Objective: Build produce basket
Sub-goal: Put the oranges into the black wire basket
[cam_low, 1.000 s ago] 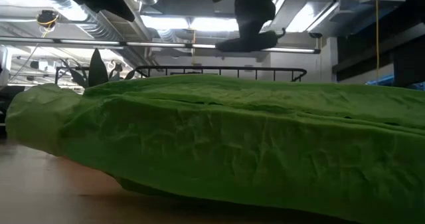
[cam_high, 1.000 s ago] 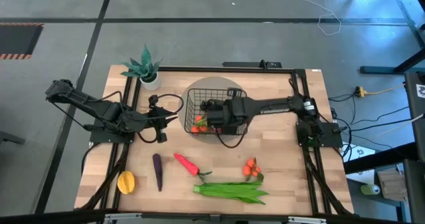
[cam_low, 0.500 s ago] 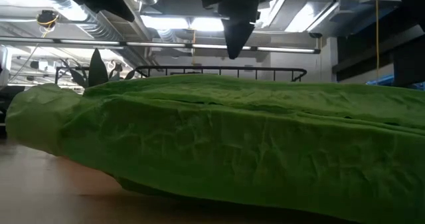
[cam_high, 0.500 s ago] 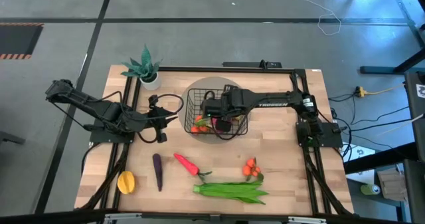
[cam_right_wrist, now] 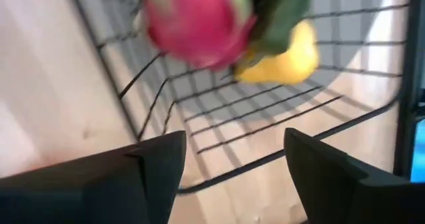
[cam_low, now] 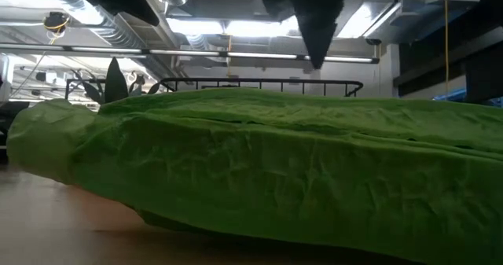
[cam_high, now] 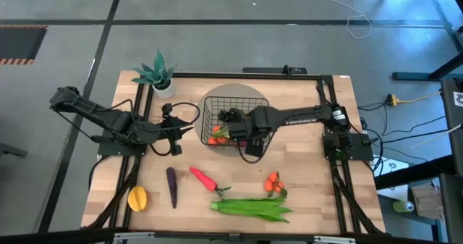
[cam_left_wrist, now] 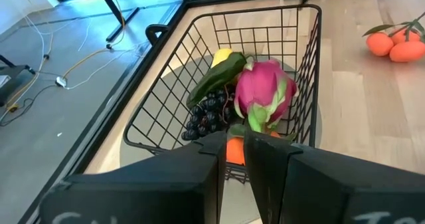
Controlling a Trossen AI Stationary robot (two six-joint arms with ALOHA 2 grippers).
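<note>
Black wire basket (cam_high: 233,99) upright on round grey mat, mid-back of counter. Inside: pink dragon fruit (cam_left_wrist: 264,92), dark grapes (cam_left_wrist: 204,116), green cucumber (cam_left_wrist: 219,74), yellow lemon (cam_left_wrist: 222,53), orange fruit (cam_left_wrist: 234,149) at bottom. Loose on counter near front: yellow mango (cam_high: 137,198) far left, purple eggplant (cam_high: 171,187), red pepper (cam_high: 203,177), orange tomatoes (cam_high: 273,183), long green leafy bundle (cam_high: 251,207) lying flat along front edge.

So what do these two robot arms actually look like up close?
Both arms are dark, jointed and slim, each mounted on a black base at a table side. The right arm carries white lettering along its forearm. Black cables loop beside the left arm. Each ends in two flat, dark fingers: the left gripper and the right gripper.
</note>
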